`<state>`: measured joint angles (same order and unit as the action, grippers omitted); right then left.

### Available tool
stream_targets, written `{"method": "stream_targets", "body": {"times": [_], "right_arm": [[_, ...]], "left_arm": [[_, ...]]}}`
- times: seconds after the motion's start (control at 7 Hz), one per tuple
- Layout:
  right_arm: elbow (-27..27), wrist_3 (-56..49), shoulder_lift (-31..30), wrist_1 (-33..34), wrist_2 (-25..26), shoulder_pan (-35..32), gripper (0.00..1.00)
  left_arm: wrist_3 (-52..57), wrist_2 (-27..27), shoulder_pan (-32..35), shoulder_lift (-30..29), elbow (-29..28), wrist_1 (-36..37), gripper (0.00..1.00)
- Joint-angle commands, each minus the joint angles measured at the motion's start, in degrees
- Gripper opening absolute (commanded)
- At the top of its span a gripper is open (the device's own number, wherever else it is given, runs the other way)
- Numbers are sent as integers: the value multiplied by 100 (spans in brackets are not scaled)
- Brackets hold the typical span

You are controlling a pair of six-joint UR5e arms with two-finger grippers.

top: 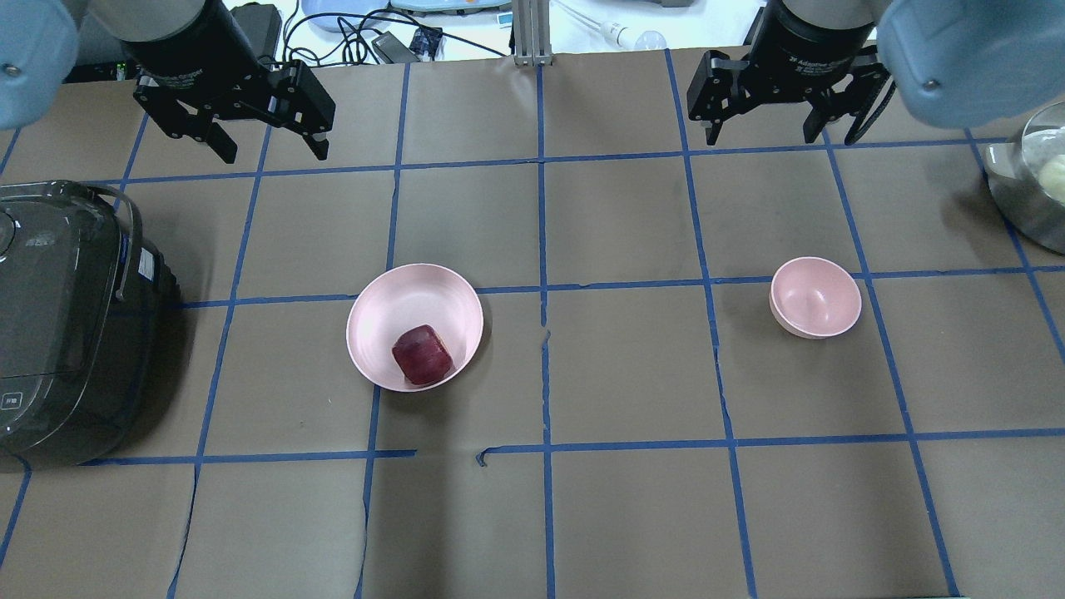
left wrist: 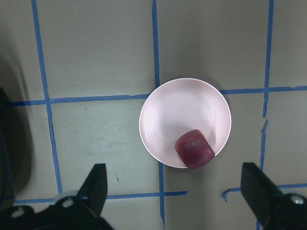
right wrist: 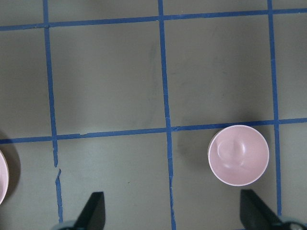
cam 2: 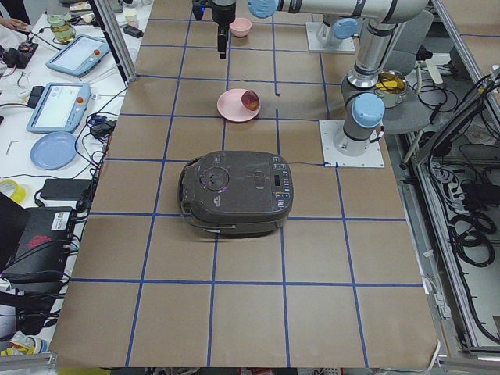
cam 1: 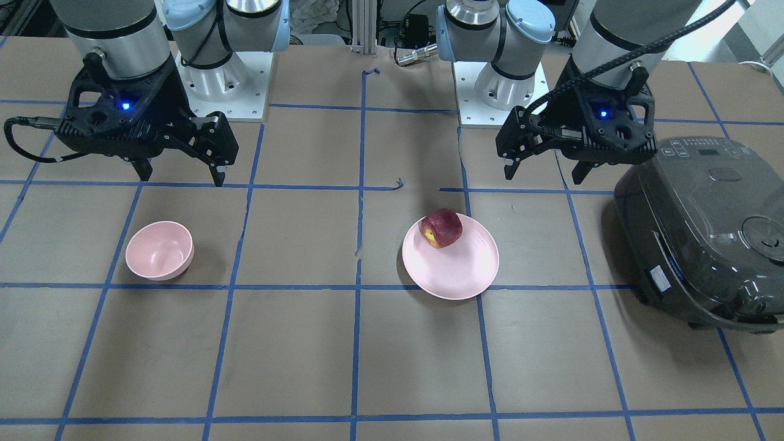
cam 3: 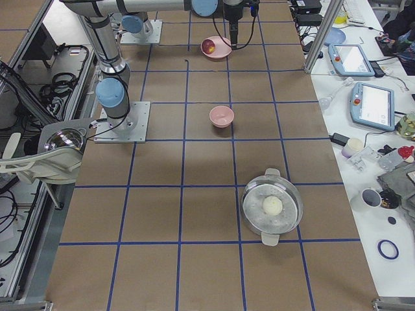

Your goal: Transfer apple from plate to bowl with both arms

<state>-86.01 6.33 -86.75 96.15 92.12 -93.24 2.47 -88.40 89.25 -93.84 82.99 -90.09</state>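
Observation:
The dark red apple (cam 1: 441, 228) sits on the near-robot edge of the pale pink plate (cam 1: 456, 269). Apple (top: 423, 355) and plate (top: 408, 299) lie left of centre in the overhead view. My left gripper (top: 270, 150) is open and empty, high above the table beyond the plate; its wrist view shows the apple (left wrist: 194, 149) on the plate (left wrist: 177, 110) between its fingers. The small pink bowl (top: 815, 297) stands empty on the right. My right gripper (top: 761, 137) is open and empty, high beyond the bowl (right wrist: 238, 155).
A dark grey rice cooker (top: 58, 333) stands at the table's left end, close to the left arm's side. A steel pot (top: 1032, 183) with a pale ball in it stands at the far right edge. Blue tape lines grid the brown tabletop.

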Motion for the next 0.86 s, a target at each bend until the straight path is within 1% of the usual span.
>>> {"method": "stream_targets", "body": {"times": [0.0,0.71], "right_arm": [[-4,0,0,0,8,-1,100],[-3,0,0,0,17,-1,100]], "left_arm": [[8,-1,4,-3,6,0,100],[-1,-1,4,-46,6,0,100]]}}
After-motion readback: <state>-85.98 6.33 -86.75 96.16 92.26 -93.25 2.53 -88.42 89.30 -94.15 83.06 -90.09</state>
